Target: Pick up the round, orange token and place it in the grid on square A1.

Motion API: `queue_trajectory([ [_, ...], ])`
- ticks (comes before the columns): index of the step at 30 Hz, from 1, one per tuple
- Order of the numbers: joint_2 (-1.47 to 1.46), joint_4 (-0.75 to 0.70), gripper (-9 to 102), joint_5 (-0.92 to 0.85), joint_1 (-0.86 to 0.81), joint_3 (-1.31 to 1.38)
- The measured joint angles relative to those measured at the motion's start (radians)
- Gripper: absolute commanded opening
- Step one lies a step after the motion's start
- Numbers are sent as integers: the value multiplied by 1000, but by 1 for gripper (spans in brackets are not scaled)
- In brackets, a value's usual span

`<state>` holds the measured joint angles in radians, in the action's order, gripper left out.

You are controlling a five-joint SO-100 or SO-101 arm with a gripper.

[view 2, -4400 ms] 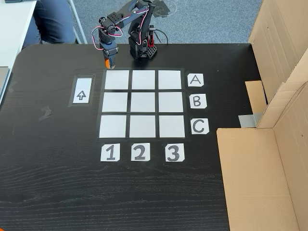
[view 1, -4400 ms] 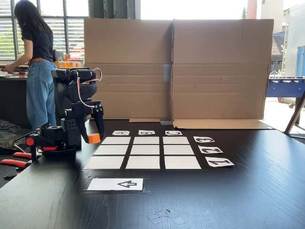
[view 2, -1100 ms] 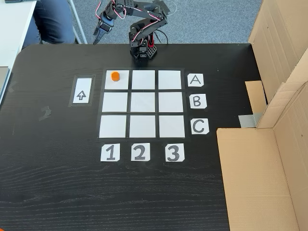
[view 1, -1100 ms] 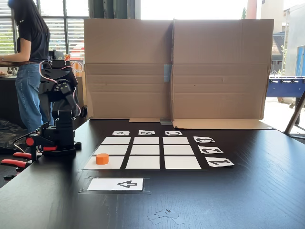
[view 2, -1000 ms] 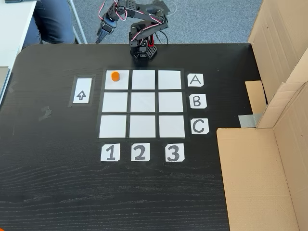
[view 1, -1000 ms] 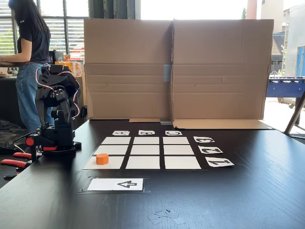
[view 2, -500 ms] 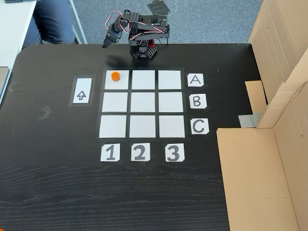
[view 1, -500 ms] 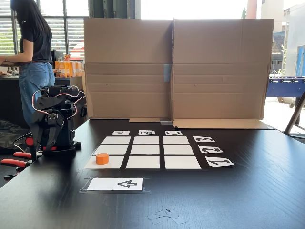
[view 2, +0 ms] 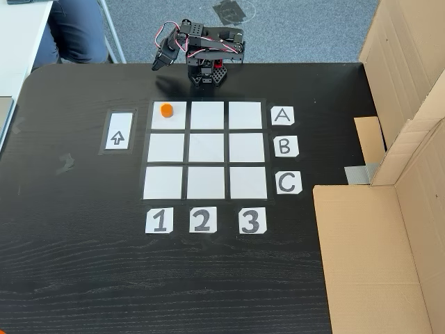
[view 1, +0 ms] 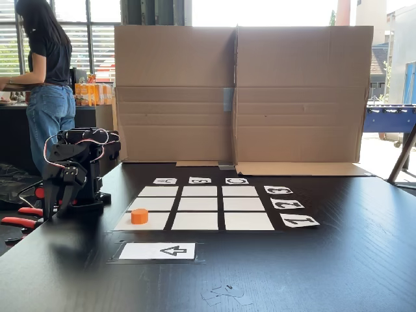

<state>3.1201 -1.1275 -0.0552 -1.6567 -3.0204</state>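
The orange token (view 2: 166, 110) rests near the top left of square A1 (view 2: 174, 121), the corner cell of the grid (view 2: 206, 149) in line with the A card (view 2: 282, 115) and the 1 card (view 2: 158, 220). From the low side camera the token (view 1: 139, 216) sits on the near-left cell (view 1: 153, 223) of the grid (view 1: 195, 205). My gripper (view 2: 158, 64) is folded back beside the arm's base, behind the grid and apart from the token. Its fingers come to one narrow point and look shut, with nothing between them. The folded arm stands at the left, gripper (view 1: 52, 195) hanging low.
A white arrow card (view 2: 118, 131) lies left of the grid. Tall cardboard walls (view 1: 240, 91) close the far side, and a flap (view 2: 379, 250) lies on the table's right. Red-handled clamps (view 1: 19, 221) sit by the arm's base. A person (view 1: 49, 84) stands behind.
The token, held over the table beside the grid 4.4 s ago, now lies on A1. Over the last second the arm has folded down and back toward its base.
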Motion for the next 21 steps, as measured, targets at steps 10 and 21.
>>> queue_trajectory([
  [10, 40, 6, 0, 0, -17, -29],
  [21, 94, 3, -1, 0, -23, -35],
])
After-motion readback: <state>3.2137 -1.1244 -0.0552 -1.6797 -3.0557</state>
